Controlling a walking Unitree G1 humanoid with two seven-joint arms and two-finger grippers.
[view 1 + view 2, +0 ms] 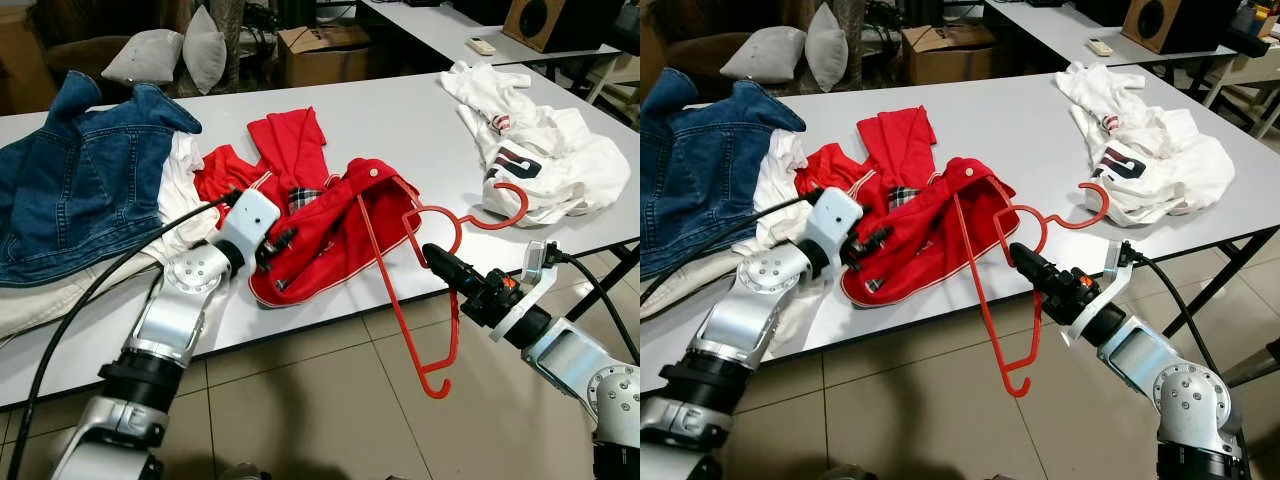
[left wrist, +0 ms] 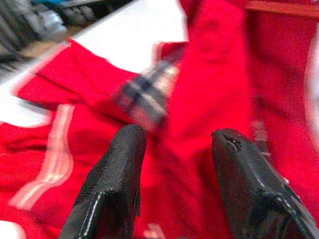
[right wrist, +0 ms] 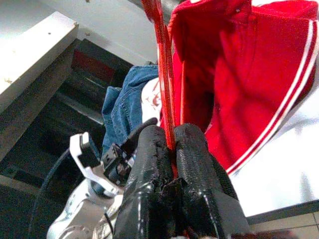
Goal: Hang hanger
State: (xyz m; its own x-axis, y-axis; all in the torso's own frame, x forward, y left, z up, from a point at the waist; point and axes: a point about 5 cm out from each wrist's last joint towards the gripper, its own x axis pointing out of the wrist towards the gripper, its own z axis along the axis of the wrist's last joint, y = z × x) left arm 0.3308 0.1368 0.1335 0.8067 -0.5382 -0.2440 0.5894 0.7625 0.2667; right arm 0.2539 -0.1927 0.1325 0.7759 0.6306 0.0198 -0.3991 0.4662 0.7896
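A red jacket [image 1: 320, 240] lies crumpled on the white table [image 1: 400, 120] near its front edge. A red plastic hanger [image 1: 385, 270] has one arm under the jacket's collar. Its hook [image 1: 505, 215] is in the air above the table, and its other arm hangs over the edge above the floor. My right gripper [image 1: 440, 262] is shut on the hanger's bar just off the table edge; the right wrist view shows the hanger [image 3: 162, 59] pinched between the fingers [image 3: 149, 164]. My left gripper [image 1: 285, 245] rests on the jacket [image 2: 209, 74], its fingers [image 2: 122, 164] apart over the red cloth.
A blue denim jacket [image 1: 80, 180] over pale cloth covers the table's left end. A white printed garment [image 1: 540, 160] lies at the right end. Behind the table are grey pillows [image 1: 170, 50] and a cardboard box [image 1: 320, 50]. Tiled floor [image 1: 320, 400] lies below.
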